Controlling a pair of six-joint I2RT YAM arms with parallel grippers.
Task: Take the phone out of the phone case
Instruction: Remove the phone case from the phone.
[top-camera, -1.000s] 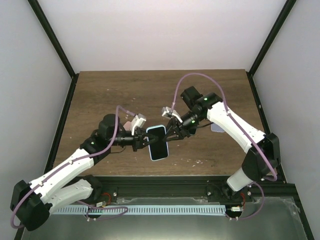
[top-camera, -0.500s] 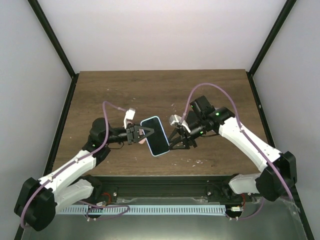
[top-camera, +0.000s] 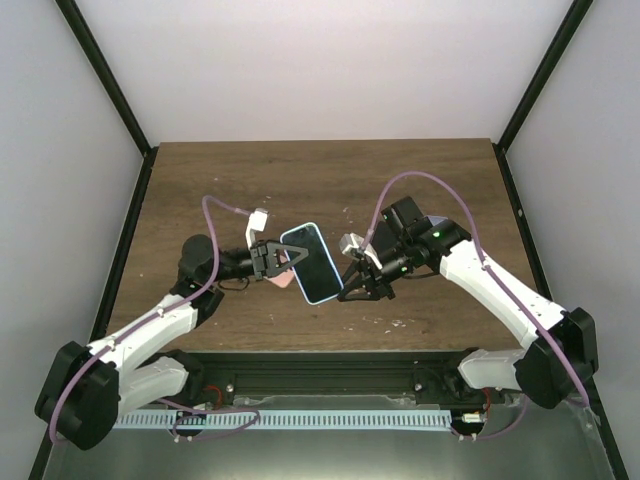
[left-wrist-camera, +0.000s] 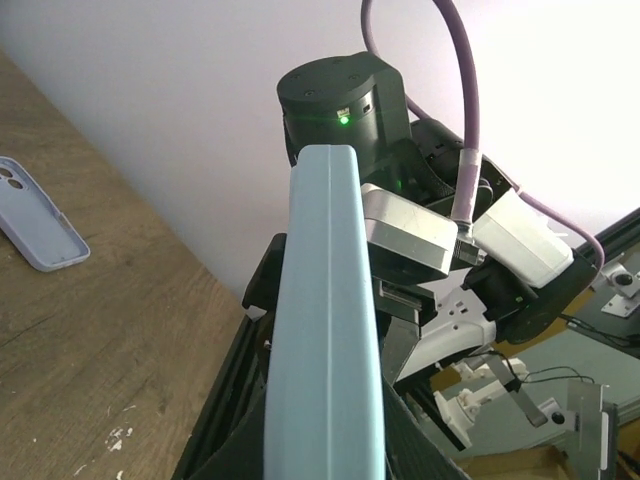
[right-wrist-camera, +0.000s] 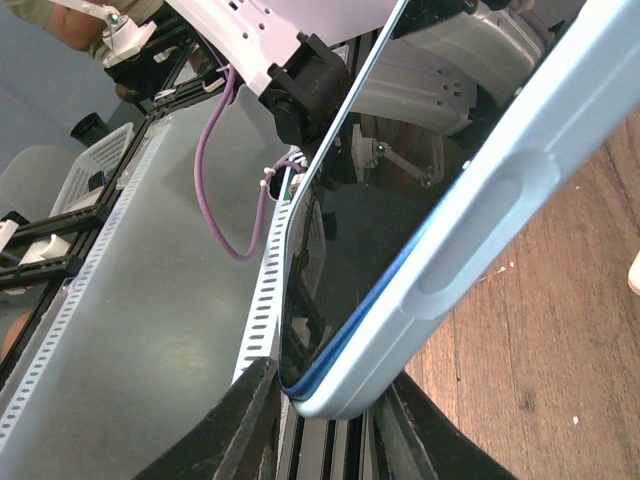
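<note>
- Wooden brown table (top-camera: 300, 180): it carries both arms at its near edge.
- Light-blue phone case (left-wrist-camera: 322, 330): it is held in the air over the middle of the table, somewhat nearer the near edge than the far edge. It is tilted, with its upper end leaning toward the left edge.
- Black-screened phone (top-camera: 310, 264): it sits inside the light-blue phone case, with the screen facing up. In the right wrist view, a thin dark-blue rim shows between the glass and the case wall.
- Left gripper (top-camera: 284, 258): it meets the left long edge of the light-blue phone case. Its jaws are nearly closed and pinch that edge between them. The left wrist view shows the case edge-on, rising from between the two dark fingers.
- Right gripper (top-camera: 350, 285): it is at the lower right corner of the case. One dark finger (right-wrist-camera: 245, 425) lies on each side of the corner, not clamped against it.
- Lilac flat phone case (left-wrist-camera: 35, 225): it lies on the wood beyond the right arm, on the right half of the table and well apart from the held phone.
</note>
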